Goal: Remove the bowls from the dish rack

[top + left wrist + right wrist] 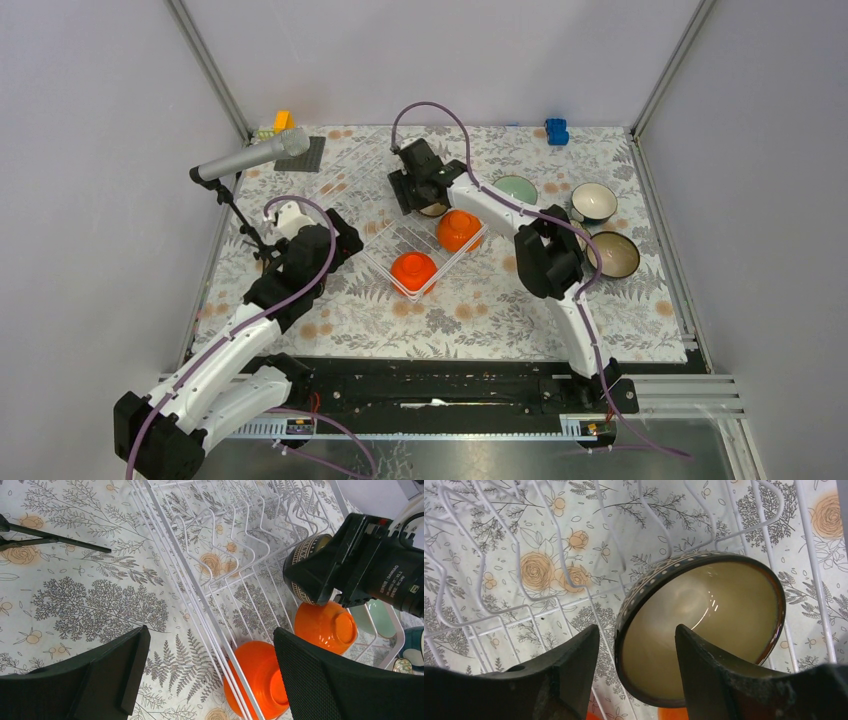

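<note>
Left arm [250, 320]: left jaws wide open, holding nothing, hovering over the table [480, 300] just off the lower-left side of the dish rack [200, 605]. The nearest item to them is the orange bowl [413, 270] lying rim-down at the rack's lower corner. A second orange bowl [459, 230], also rim-down, sits up and to the right of it in the rack. Up and to the left of that one, at the rack's upper side, the dark bowl [704, 600], with a dotted rim band and cream inside, stands tipped on its edge among the wire prongs. Right arm [490, 205] reaches across to it. The right jaws straddle the rim, one finger [559, 675] outside the wall and the other finger [724, 680] inside the hollow. A small gap shows on both sides, so I read them as open, not yet pinching. Key relation: the rim runs straight through the gap, so closing should catch the wall, and the right arm is clearly the nearer one. Right of the rack, four bowls stand upright on the table: a mint bowl [515, 188], a white-lined bowl [593, 202], a brown bowl [612, 254] and one partly hidden by the right arm. Judgement: about half unloaded. The next step is to close and lift clear of the prongs.
</note>
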`<control>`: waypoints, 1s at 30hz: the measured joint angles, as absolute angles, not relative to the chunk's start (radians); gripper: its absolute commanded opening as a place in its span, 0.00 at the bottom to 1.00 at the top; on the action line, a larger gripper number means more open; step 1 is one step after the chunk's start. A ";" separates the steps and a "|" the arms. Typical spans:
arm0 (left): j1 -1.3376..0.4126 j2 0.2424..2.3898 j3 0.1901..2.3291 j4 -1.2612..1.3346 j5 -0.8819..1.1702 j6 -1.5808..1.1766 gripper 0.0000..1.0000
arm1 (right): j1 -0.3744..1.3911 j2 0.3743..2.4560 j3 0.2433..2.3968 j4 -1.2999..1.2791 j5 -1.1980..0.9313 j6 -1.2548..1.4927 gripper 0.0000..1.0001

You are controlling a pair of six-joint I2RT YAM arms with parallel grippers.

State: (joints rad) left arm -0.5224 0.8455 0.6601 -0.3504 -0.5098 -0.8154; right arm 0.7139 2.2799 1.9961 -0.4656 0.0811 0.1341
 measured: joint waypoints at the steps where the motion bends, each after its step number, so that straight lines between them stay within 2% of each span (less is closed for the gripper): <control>1: -0.522 0.846 0.660 -0.350 -0.515 -0.820 0.99 | 0.714 2.283 1.996 -0.469 0.091 0.130 0.51; 5: -0.522 0.846 0.655 -0.342 -0.524 -0.830 0.99 | 0.715 2.283 2.000 -0.471 0.102 0.121 0.18; 7: -0.522 0.850 0.648 -0.340 -0.525 -0.836 0.99 | 0.720 2.283 2.006 -0.470 0.105 0.120 0.07; 9: -0.522 0.866 0.644 -0.341 -0.525 -0.840 0.99 | 0.725 2.283 2.008 -0.475 0.106 0.124 0.02; 18: -0.522 0.905 0.644 -0.315 -0.504 -0.843 0.99 | 0.725 2.240 1.998 -0.499 0.032 0.104 0.00; 25: -0.522 0.929 0.629 -0.277 -0.453 -0.841 0.99 | 0.725 1.964 1.876 -0.490 -0.010 0.093 0.00; 30: -0.522 0.950 0.611 -0.230 -0.378 -0.804 0.98 | 0.725 1.770 1.772 -0.462 0.064 0.101 0.00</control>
